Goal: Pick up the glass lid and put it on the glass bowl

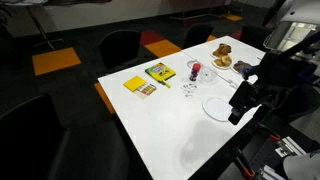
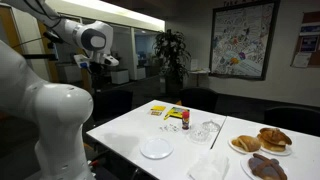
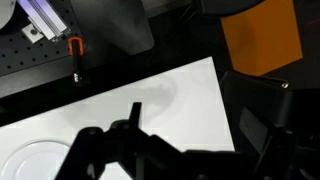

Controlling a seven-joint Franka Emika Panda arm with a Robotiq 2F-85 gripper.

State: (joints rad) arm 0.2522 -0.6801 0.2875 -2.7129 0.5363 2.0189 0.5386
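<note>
1. My hand (image 1: 240, 103) hangs above the counter (image 1: 150, 130), near its edge. The fingers stand apart and nothing is between them.
2. A white plate (image 1: 216, 107) (image 2: 156, 148), the flat pale round disc, lies flat on the counter. In the exterior view from above, it is just beside my hand.
3. In the wrist view only a part of the plate (image 3: 35, 160) shows, at the lower left corner, so I judge that my hand (image 3: 130, 140) is not over its middle. I see no contact with it.
4. The glass bowl (image 1: 206, 74) (image 2: 207, 128) stands upright further in on the counter, right beside the clear glass lid, and its top is open. A small red thing (image 2: 185, 120) stands just beside it, and a plate of pastries (image 2: 262, 140) is near on the other side.
5. Done, as I judge it: nothing of the task itself. The lid is not lifted and the bowl is not covered.
6. What is left, in my opinion: bring the hand over the lid, go down, grasp it, lift it, carry it to the bowl and set it on the rim.
7. The lid is clear and domed, so I think the grasp will be the difficult part.
</note>
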